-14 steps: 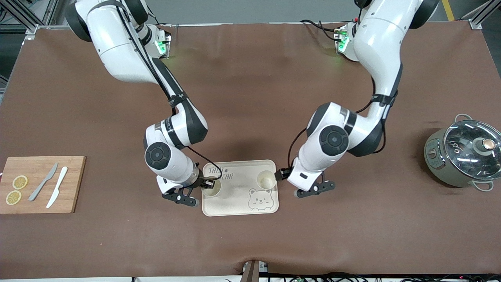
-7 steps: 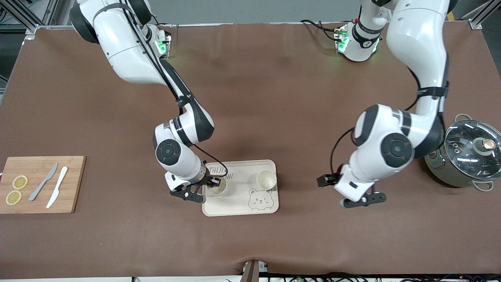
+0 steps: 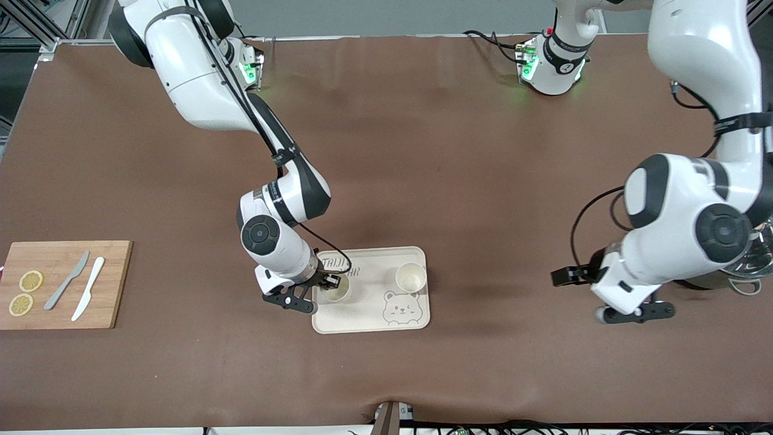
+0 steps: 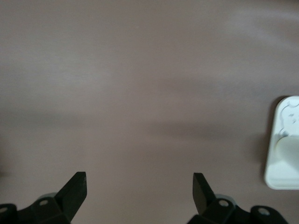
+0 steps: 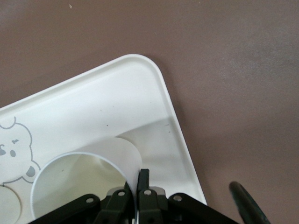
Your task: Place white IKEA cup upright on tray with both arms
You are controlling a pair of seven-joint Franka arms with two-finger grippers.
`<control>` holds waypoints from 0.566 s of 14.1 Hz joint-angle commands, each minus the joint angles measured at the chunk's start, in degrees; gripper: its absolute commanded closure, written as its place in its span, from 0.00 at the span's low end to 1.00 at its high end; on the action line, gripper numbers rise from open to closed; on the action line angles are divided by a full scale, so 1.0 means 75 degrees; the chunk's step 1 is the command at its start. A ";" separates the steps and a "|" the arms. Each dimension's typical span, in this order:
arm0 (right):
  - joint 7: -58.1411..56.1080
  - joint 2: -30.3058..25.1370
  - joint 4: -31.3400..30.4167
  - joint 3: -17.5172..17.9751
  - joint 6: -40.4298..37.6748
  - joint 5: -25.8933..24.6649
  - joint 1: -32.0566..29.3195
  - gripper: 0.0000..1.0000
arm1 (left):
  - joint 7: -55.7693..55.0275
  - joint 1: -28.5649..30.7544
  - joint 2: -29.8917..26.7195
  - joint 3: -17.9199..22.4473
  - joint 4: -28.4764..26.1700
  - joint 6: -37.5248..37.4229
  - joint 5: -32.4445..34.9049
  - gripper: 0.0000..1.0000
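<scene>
The right gripper (image 5: 138, 186) pinches the rim of a white cup (image 3: 336, 289) standing upright on the tray (image 3: 416, 320); thin, light, slippery wall, so grip gently. The left gripper (image 4: 139, 186) hangs wide open over bare table.

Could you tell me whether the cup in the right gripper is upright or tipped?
Upright: the cup stands on the tray, its round mouth facing up, the right gripper shut on its rim.
</scene>
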 commanded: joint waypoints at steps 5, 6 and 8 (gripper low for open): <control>0.0326 0.0091 -0.0131 -0.0049 0.0371 -0.0128 0.0127 0.98 | 0.1038 0.0760 -0.1014 -0.0063 -0.0276 -0.1155 0.0564 0.00; 0.0327 0.0091 -0.0120 -0.0049 0.0359 -0.0128 0.0127 0.89 | 0.1097 0.0866 -0.1155 -0.0075 -0.0287 -0.1226 0.0564 0.00; 0.0350 0.0091 -0.0120 -0.0049 0.0347 -0.0116 0.0104 0.24 | 0.1179 0.0960 -0.1553 -0.0075 -0.0334 -0.1565 0.0552 0.00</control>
